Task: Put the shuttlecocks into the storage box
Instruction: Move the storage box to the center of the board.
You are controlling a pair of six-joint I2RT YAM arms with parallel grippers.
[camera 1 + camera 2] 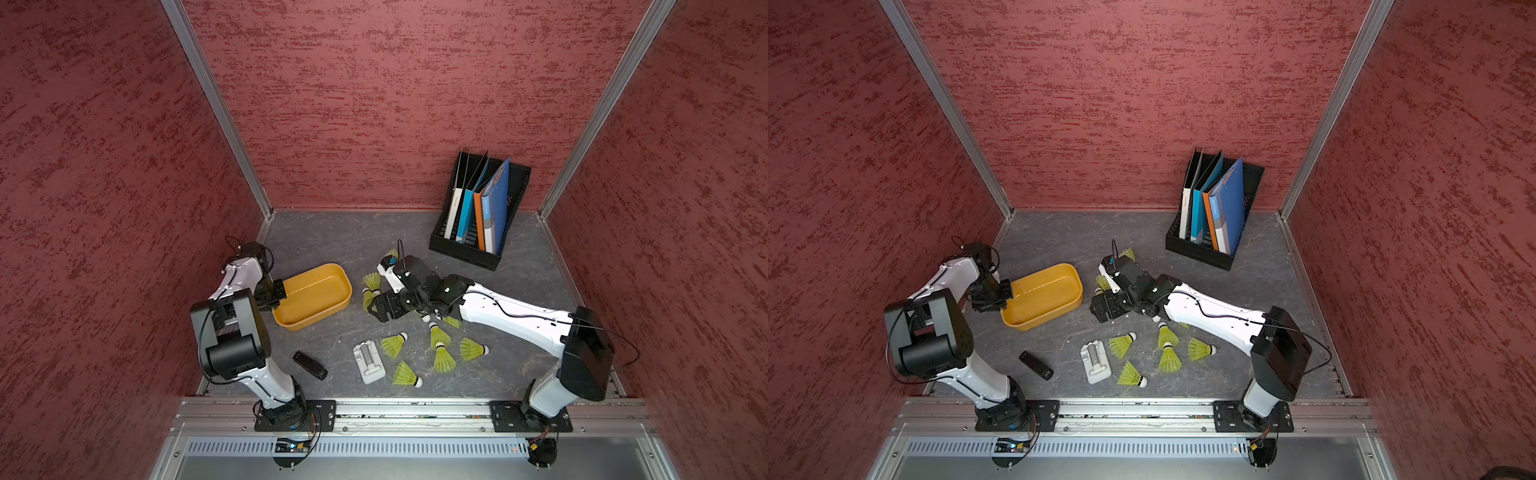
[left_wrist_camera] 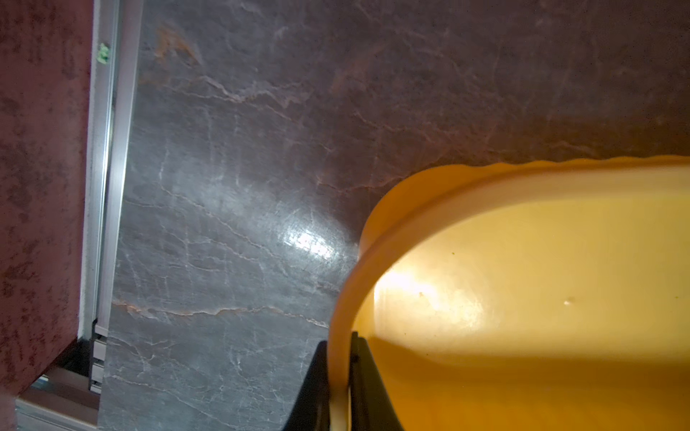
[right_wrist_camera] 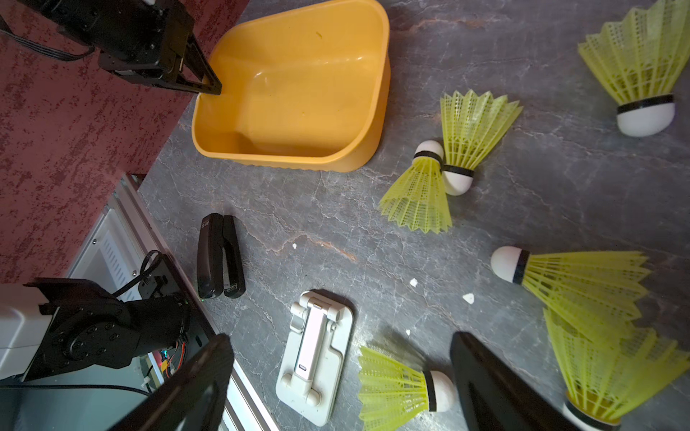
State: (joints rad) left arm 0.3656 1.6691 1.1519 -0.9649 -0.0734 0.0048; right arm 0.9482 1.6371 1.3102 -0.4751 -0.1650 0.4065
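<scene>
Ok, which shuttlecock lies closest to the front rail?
The shuttlecock beside the white stand, at its near corner; all the others lie farther back.

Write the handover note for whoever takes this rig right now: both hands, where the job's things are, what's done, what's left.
Left hand: shut on the end wall of the storage box.
Right hand: open, holding nothing, over the shuttlecocks.
Shuttlecocks: all lying on the table beside the box, some partly hidden under the right arm.
Done: nothing; the box is empty.
Left: pick up every shuttlecock and drop it in the box.
</scene>
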